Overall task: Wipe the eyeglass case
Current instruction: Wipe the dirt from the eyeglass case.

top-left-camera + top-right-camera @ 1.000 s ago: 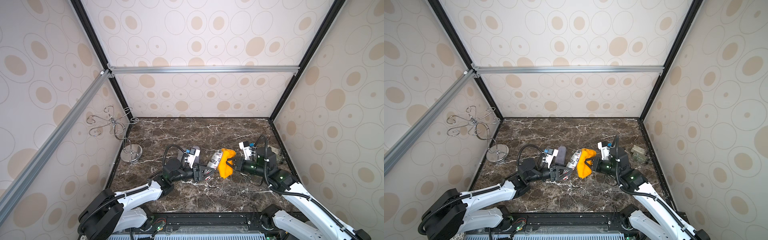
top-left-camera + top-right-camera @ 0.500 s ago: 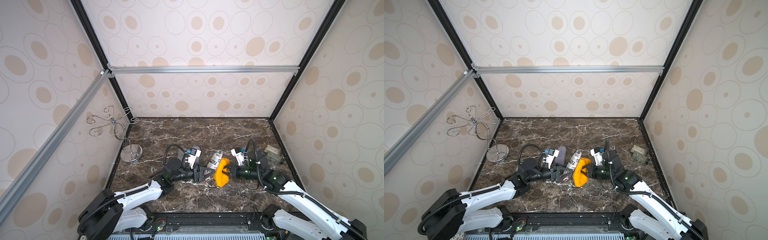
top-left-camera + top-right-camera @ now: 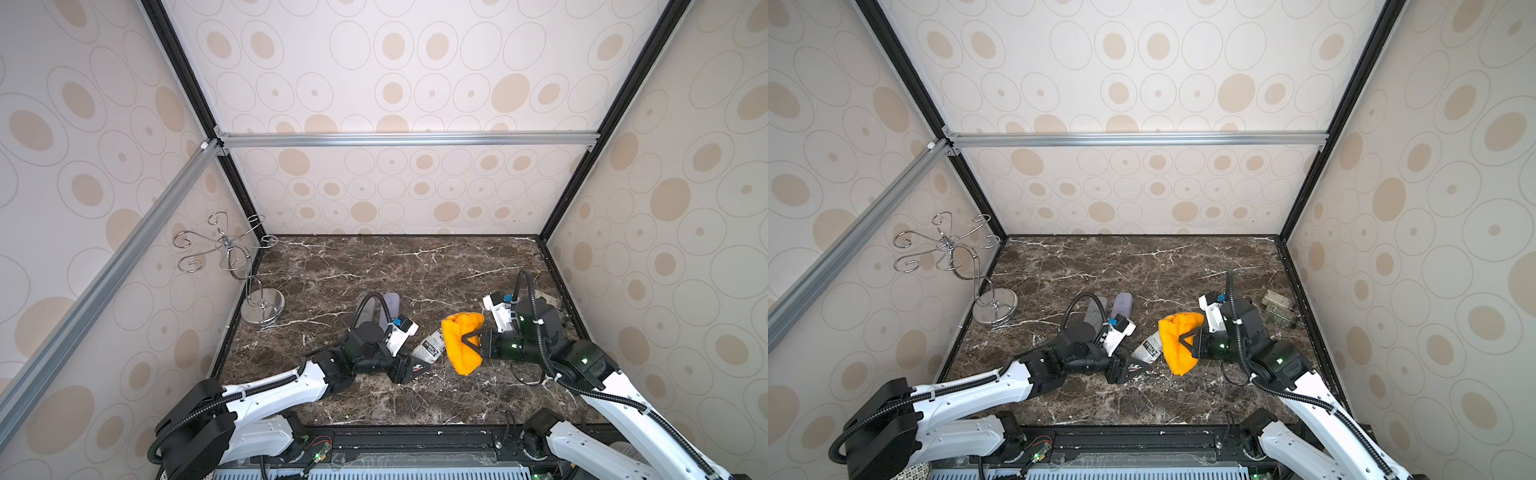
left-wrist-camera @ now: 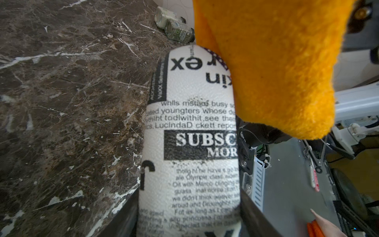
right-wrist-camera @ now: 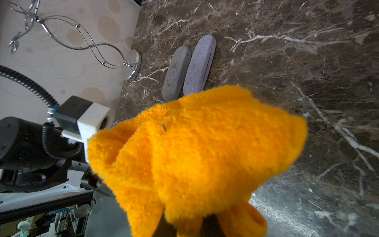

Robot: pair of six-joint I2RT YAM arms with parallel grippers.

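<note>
Holding the printed eyeglass case [image 3: 432, 350] by one end only, the left tool [image 3: 415, 368] is clamped on it over the front half of the worktop [image 3: 415, 266]. It sits roughly midway between the left and right edges, and the case appears clear of the surface. The right tool [image 3: 473, 338] is clamped on a bunched orange cloth [image 3: 459, 347] that presses against the case's free end.

As I judge it, a sideways push from the cloth could lever the smooth case round in that end grip, or out of it. A loose lobe of cloth might also drag without real contact, leaving much of the print unwiped.

Counted:
- one printed case
- one cloth
- two plain cases lying side by side toward the left edge, a grey case [image 5: 176, 72] and a lilac case [image 5: 200, 63]
- two small jars [image 3: 1277, 309] by the right edge
- one wire stand [image 3: 262, 309] at the left edge
</note>
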